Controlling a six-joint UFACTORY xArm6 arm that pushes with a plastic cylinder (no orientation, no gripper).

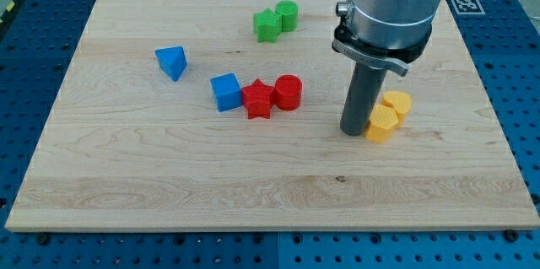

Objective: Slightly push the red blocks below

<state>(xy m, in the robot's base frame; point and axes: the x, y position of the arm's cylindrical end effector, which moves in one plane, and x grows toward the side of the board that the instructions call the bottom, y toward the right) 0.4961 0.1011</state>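
A red star block (257, 99) and a red cylinder (288, 92) sit side by side near the board's middle, touching each other. A blue cube (225, 92) touches the red star on its left. My tip (352, 131) rests on the board to the right of the red cylinder, well apart from it, and right beside two yellow blocks (387, 115) on its right.
A blue triangular block (172, 61) lies at the left. A green star (267, 25) and a green cylinder (287, 15) sit together near the top. The wooden board (169, 176) lies on a blue perforated table; the arm's grey body (388, 8) hangs over the upper right.
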